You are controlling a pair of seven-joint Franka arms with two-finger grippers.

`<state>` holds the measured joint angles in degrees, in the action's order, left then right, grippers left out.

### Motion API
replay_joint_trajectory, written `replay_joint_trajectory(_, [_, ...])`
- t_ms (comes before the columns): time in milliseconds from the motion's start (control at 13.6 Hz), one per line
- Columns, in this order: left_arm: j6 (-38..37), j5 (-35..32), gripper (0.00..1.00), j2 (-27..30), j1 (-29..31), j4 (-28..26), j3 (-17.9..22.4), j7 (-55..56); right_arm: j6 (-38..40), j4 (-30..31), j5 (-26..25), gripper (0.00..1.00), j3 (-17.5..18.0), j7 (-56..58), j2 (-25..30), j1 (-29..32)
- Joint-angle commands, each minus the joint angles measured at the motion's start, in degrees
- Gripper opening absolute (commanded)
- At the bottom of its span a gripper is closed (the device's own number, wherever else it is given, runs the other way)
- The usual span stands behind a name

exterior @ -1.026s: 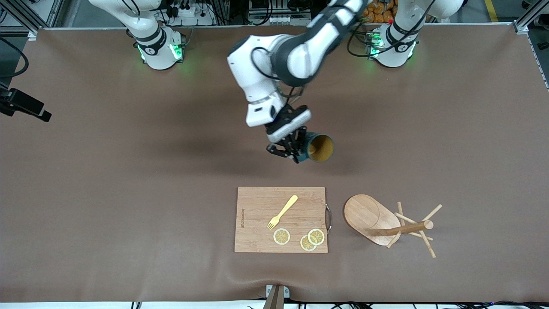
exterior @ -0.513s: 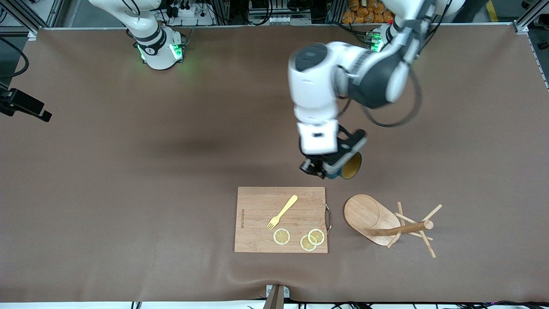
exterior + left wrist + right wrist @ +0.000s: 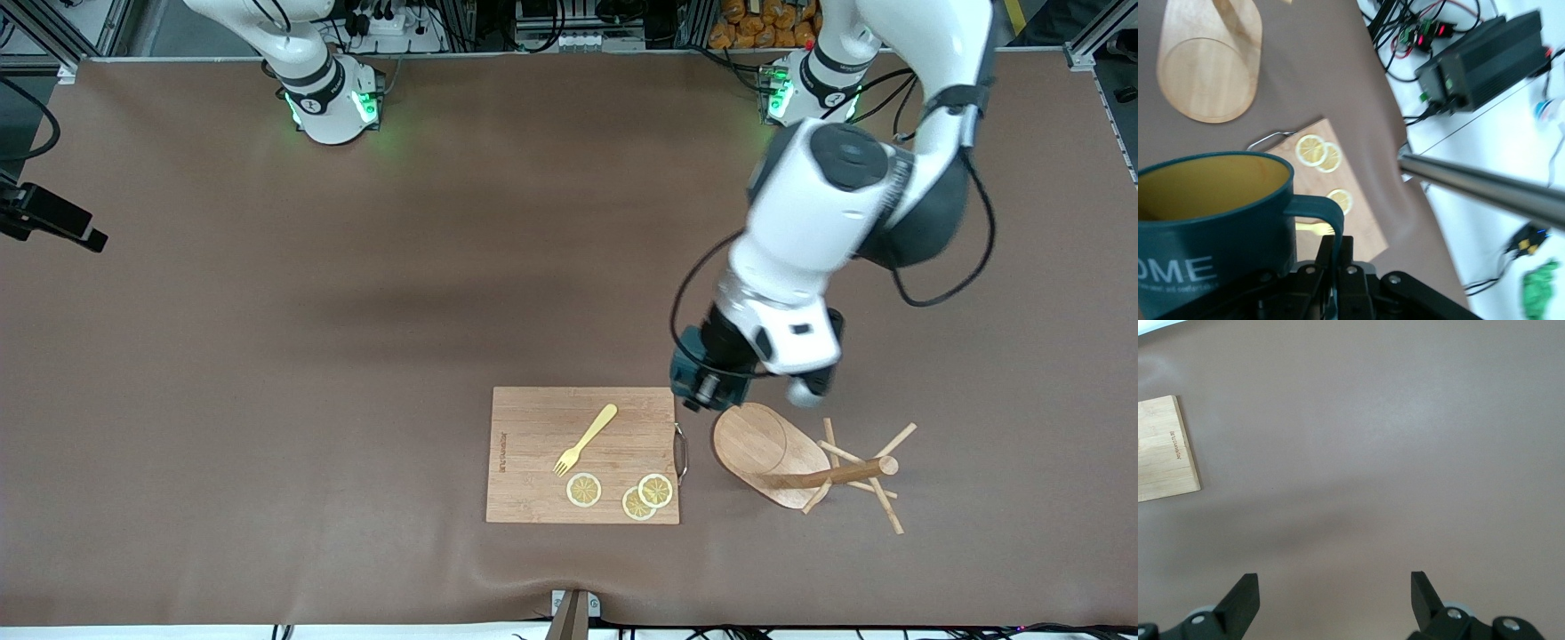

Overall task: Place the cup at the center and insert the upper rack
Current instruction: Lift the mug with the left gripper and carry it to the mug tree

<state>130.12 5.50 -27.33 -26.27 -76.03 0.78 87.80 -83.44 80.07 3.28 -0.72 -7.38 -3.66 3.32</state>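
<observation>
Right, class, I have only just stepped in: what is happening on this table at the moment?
The left hand is shut on the handle of a dark teal cup and holds it in the air near the corner of the cutting board and the oval base of the wooden mug tree. The mug tree stands upright beside the board. The board carries a yellow fork and three lemon slices. The right hand waits, open, above bare table.
</observation>
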Motion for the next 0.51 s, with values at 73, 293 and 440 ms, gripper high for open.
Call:
replay_joint_trajectory(73, [7.6, 11.2, 0.0, -0.7, 4.9, -1.3, -0.5, -0.2, 0.7, -1.2, 0.8, 1.0, 0.1, -0.5, -0.5, 0.1])
replay_joint_trajectory(293, [13.7, 18.9, 0.0, -2.6, 6.1, -1.7, -0.5, -1.1, 0.7, -1.2, 0.8, 1.0, 0.1, -0.5, -0.5, 0.1])
replay_joint_trajectory(440, [15.5, 23.0, 0.0, -3.5, 6.6, -2.4, -0.3, -1.3, 0.7, -1.2, 0.7, 1.0, 0.1, -0.5, -0.5, 0.1])
